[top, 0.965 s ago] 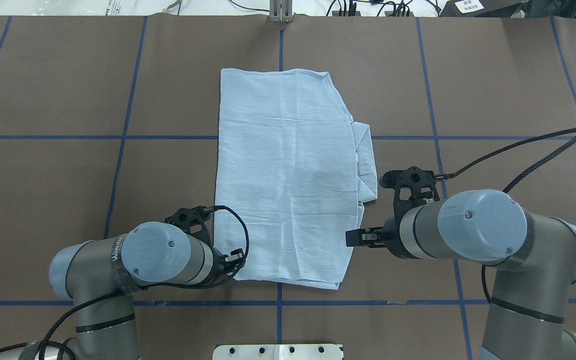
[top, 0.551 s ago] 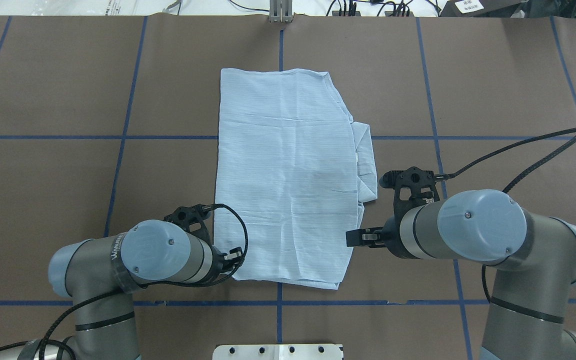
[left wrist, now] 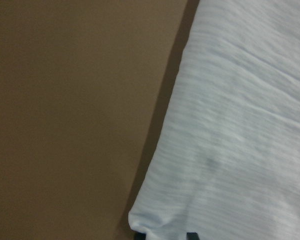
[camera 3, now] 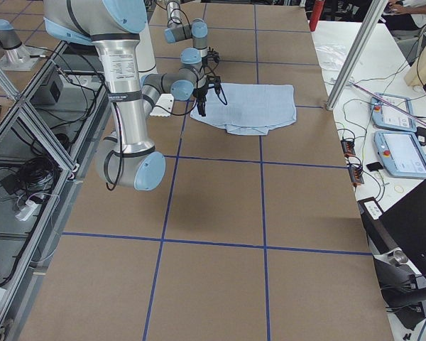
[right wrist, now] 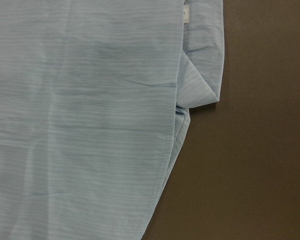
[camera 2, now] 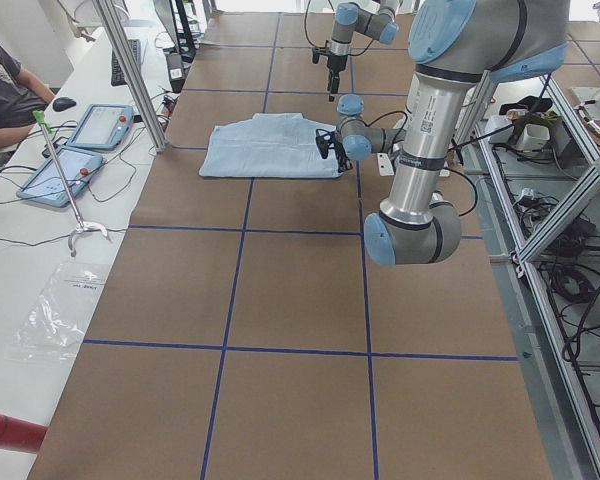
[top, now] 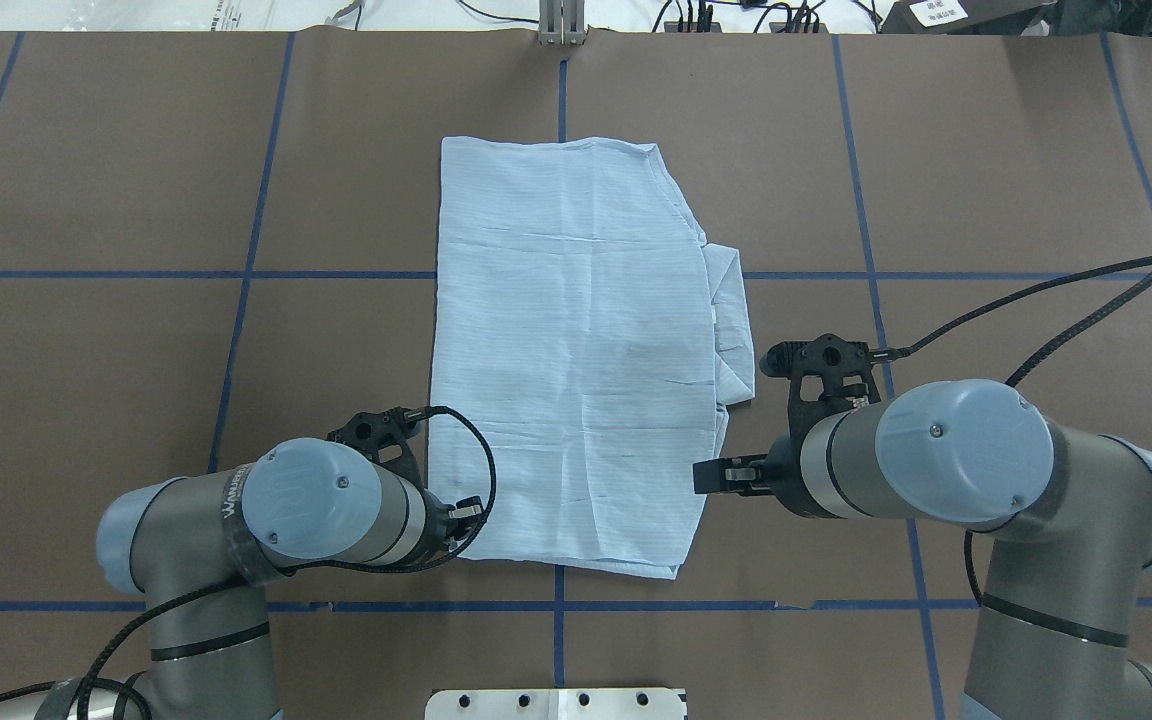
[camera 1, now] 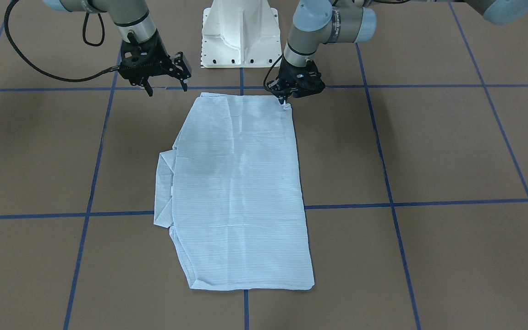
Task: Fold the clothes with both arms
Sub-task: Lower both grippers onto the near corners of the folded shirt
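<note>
The left hand (camera 1: 285,101) is clenched on the near left corner of the pale blue striped shirt (camera 1: 241,192), its fingertips pinched together on the cloth at the hem. The right hand (camera 1: 167,87) is released, with its fingers spread apart, and hangs just beside the shirt's near right corner without touching it. The shirt lies flat, folded into a long rectangle, in the middle of the brown worktop (top: 136,150) across its blue tape lines (top: 336,274). The collar (top: 726,310) sticks out along the right edge.
</note>
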{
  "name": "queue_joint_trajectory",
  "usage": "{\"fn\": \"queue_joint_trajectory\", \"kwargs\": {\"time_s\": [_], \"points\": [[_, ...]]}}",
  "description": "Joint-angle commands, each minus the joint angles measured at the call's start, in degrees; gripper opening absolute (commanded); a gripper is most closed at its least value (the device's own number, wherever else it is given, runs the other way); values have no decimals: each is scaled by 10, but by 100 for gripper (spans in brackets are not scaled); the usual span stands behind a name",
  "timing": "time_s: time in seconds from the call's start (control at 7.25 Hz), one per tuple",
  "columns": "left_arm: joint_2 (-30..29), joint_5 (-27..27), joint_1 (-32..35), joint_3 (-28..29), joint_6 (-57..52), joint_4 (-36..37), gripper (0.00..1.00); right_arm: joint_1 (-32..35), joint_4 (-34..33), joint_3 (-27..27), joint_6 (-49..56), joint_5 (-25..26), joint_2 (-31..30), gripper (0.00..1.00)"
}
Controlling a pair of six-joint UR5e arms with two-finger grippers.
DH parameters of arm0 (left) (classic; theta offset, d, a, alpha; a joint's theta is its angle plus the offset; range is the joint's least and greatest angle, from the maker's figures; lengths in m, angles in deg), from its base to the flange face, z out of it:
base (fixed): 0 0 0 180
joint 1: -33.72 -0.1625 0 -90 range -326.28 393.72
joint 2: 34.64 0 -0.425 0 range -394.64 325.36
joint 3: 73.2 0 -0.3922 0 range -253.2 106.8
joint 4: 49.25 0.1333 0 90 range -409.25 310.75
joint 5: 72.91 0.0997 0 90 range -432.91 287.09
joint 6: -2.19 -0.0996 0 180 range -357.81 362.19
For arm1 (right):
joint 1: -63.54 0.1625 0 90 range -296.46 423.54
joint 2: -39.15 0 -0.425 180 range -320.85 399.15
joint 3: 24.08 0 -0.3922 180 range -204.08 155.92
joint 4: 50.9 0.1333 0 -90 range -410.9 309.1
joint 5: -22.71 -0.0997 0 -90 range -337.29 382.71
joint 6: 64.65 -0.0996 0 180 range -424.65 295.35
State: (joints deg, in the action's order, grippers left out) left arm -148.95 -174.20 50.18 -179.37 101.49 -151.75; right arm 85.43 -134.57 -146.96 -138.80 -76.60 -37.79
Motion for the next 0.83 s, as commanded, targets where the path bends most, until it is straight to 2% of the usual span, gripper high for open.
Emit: {"fn": "queue_joint_trajectory", "kwargs": {"time_s": [0.0,0.14,0.28,0.41,0.69], "points": [[0,0,3,-24,12,2,0,-1,0,-3,-2,2,2,100],[0,-1,3,-40,17,2,0,-4,0,-6,-25,3,3,100],[-1,-2,2,-43,19,2,0,-29,0,-3,-101,10,6,100],[-6,-2,3,-44,19,2,0,-51,-6,2,-165,24,40,100],[-6,-1,3,-44,19,2,0,-78,-8,36,-279,38,63,100]]}}
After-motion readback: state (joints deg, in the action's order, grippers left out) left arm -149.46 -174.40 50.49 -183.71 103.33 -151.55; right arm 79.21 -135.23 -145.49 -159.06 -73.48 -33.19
